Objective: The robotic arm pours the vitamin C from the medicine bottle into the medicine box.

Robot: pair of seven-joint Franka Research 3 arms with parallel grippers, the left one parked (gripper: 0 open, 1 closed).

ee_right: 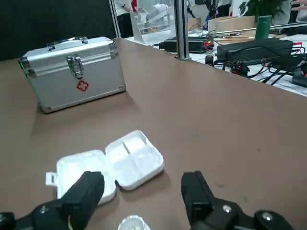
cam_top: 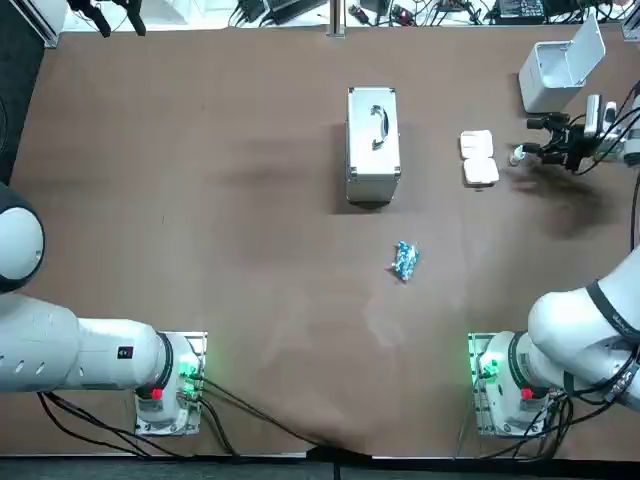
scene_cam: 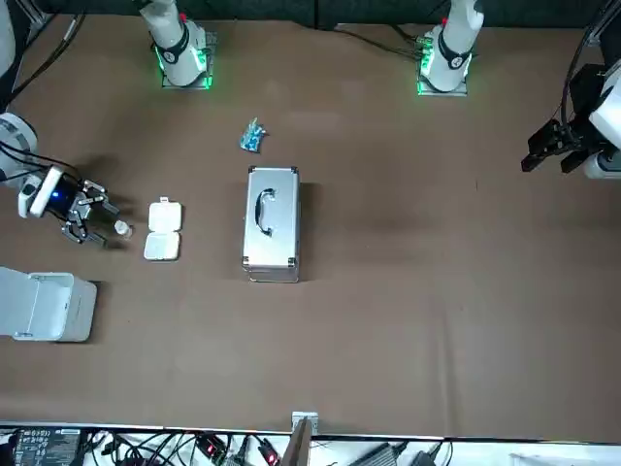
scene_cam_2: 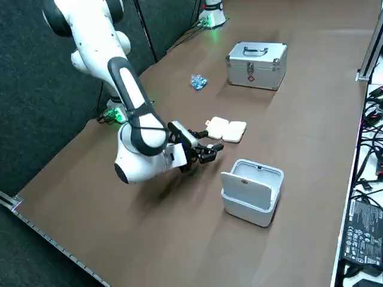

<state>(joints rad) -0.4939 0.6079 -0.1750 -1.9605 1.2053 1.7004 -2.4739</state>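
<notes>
Spread wide and holding nothing, the right gripper (ee_right: 141, 184) hangs low over the far right side of the table (cam_top: 200, 200), reaching in from the table's right edge toward its middle. Its two dark fingers (ee_right: 88, 191) stand well apart. From the wrist camera, the pale cap of the small medicine bottle (ee_right: 133, 223) shows in the gap between them, close in toward the palm. Nothing shows the pads touching it.

From overhead the medicine bottle (cam_top: 517, 155) sits just off the fingertips, on the robot's side of the gripper's (cam_top: 538, 137) centre line. It appears to be standing upright, though too little of it shows to be sure.

Just beyond it, in the direction the fingers point, lies the white medicine box (cam_top: 479, 157), opened flat with its compartments facing up. Its two hinged halves run across the gripper's line of reach, not along it. Bottle and box are near each other but apart.

Seen from where I stand, the grasp looks not yet made. Any pour will probably carry the bottle a short way on, over the open halves.

Farther toward the middle stand a silver first-aid case (cam_top: 373, 145) and a blue packet (cam_top: 404, 260), both well clear. A white bin (cam_top: 555, 70) sits near the gripper at the far right corner.
</notes>
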